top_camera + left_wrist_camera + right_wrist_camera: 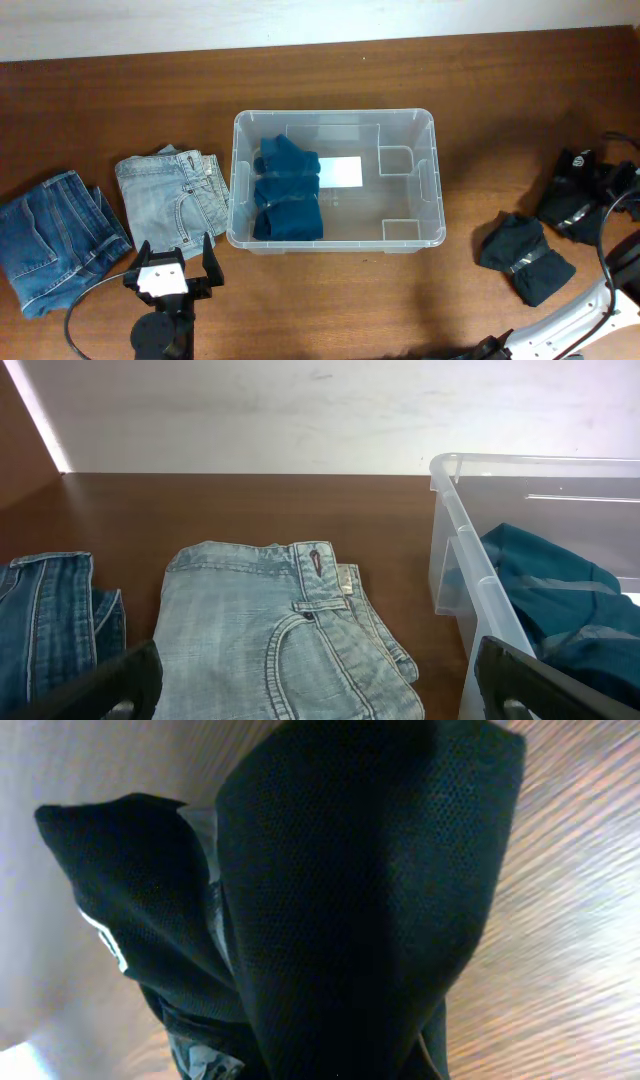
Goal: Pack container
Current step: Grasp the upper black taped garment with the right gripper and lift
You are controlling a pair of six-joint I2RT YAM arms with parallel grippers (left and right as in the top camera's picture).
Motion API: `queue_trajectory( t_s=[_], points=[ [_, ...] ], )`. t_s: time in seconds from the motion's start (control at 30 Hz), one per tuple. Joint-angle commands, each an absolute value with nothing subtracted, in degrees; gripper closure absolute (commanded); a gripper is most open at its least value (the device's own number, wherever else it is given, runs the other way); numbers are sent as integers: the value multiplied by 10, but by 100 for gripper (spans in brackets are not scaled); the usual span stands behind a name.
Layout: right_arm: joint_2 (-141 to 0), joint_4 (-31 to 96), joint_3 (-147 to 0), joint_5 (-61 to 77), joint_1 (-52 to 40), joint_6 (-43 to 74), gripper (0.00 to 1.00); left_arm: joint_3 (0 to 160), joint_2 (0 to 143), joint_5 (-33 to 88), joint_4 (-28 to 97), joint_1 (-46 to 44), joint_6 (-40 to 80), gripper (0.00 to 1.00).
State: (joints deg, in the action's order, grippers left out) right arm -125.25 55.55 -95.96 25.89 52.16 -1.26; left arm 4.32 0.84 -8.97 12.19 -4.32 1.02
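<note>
Observation, packing run. Container (434, 180) sits on the table (400, 300), ahead of the left gripper (176, 248) and off to its right, well away to the left of the right arm (570, 325). One folded teal garment (288, 190) lies inside, at the end nearer the left gripper. The rest of the floor is bare around a white label (340, 172).

Left gripper: jaws spread as wide as they go, holding nothing. Light-wash jeans (175, 190) lie folded directly ahead of it, just beside the container wall. Darker jeans (50, 235) lie to its left.

Right gripper: only partly visible from overhead, and its own fingers are hidden in the wrist view, where black mesh cloth (350, 900) fills nearly everything. Jaws are closed. Judgement: they have pinched a fold of this cloth, though the contact itself cannot be seen. Two black bundles lie on that side, one nearer the container (525, 258) and one further out (578, 190). The wrist camera faces the one further out.

Step in hand, as I read it: picking up a black item for the container.

Next move calls for a lift high enough to clear the rim, a carry leftward, and a release over the bare floor beside the teal garment. Loose cloth could snag on the rim.
</note>
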Motion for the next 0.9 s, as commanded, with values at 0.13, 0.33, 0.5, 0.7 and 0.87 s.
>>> queue_trajectory(
  t_s=[0.13, 0.33, 0.5, 0.7, 0.87],
  points=[
    [-1252, 688, -1099, 350, 498, -4, 96, 38, 4, -88, 119, -41, -1, 1],
    [-1198, 798, -1172, 388, 440, -8, 96, 38, 4, -88, 119, -41, -1, 1],
    [-1135, 844, -1177, 391, 362, -20, 96, 38, 4, -88, 120, -41, -1, 1],
    [-1043, 857, -1177, 390, 236, -18, 96, 38, 4, -88, 120, -41, -1, 1],
    [-1006, 845, -1177, 369, 97, 38, 96, 38, 4, -88, 120, -41, -1, 1]
  ],
)
